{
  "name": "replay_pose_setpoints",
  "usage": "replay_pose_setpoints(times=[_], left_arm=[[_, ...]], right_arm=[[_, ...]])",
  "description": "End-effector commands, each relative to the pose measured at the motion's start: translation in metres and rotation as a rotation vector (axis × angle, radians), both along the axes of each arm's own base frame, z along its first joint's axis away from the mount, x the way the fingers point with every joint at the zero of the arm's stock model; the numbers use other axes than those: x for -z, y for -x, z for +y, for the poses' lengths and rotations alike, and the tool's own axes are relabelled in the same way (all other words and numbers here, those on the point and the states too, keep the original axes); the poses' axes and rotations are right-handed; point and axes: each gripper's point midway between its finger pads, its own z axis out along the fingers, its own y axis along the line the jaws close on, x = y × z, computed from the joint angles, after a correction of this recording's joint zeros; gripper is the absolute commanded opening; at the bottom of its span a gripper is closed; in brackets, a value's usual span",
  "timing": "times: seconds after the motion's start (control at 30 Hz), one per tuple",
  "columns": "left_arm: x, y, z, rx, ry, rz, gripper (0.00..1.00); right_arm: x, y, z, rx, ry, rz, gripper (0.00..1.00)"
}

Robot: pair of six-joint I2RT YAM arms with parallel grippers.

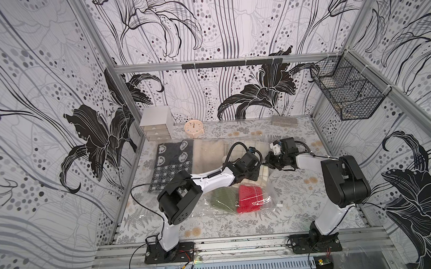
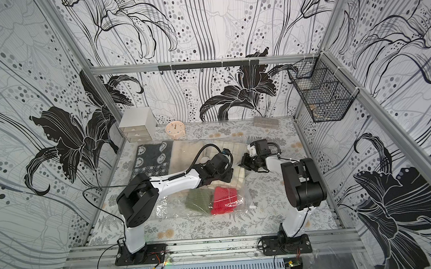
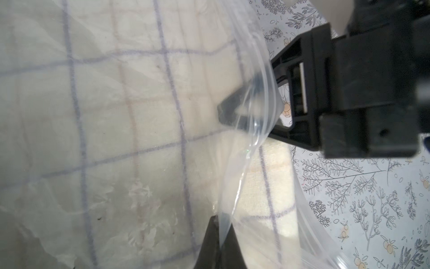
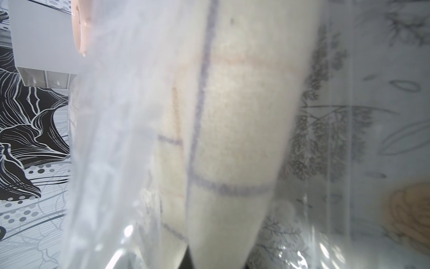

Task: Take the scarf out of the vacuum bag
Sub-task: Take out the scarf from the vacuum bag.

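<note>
Left jaws pinch the vacuum bag (image 3: 235, 191) at its lip, right jaws clamp the scarf (image 4: 232, 116): draw it rightward slowly, with the lip pinned.

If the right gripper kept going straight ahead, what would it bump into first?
The cream checked scarf. Its fold sits right at the right gripper fingertips, seemingly pinched, just inside the vacuum bag mouth. Beyond that is probably more scarf, but depth is unclear.

both top views look down on the whole table (image 1: 310, 198); wrist views share the checked scarf (image 3: 104, 104) close up.
</note>
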Motion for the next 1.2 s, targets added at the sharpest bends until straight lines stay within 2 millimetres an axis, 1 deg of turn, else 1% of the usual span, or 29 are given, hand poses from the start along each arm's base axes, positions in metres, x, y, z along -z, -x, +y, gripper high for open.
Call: replay_pose_setpoints(times=[0.0,0.17,0.23,0.27,0.53,0.67,1.03,1.17], left_arm=[[0.005,-0.008,0.007,-0.033,-0.005,-0.011,0.0],[0.006,-0.009,0.011,-0.042,-0.004,-0.01,0.0],[0.006,-0.01,0.012,-0.047,-0.001,-0.01,0.0],[0.006,-0.01,0.013,-0.048,-0.001,-0.009,0.0],[0.006,-0.014,0.017,-0.065,0.013,-0.006,0.0],[0.006,-0.017,0.021,-0.074,0.017,-0.003,0.0],[0.007,-0.018,0.027,-0.08,0.014,-0.001,0.0],[0.006,-0.019,0.028,-0.084,0.013,-0.006,0.0]], right_arm=[[-0.015,0.001,-0.013,0.019,0.046,0.0,0.0],[-0.013,0.007,-0.034,0.054,0.141,0.042,0.0],[-0.009,0.011,-0.042,0.065,0.178,0.063,0.0],[-0.017,0.011,-0.044,0.072,0.184,0.046,0.0],[-0.026,0.016,-0.066,0.121,0.252,0.061,0.0],[-0.029,0.019,-0.081,0.155,0.305,0.072,0.0],[-0.022,0.028,-0.118,0.25,0.359,0.14,0.0],[-0.023,0.031,-0.136,0.301,0.389,0.152,0.0]])
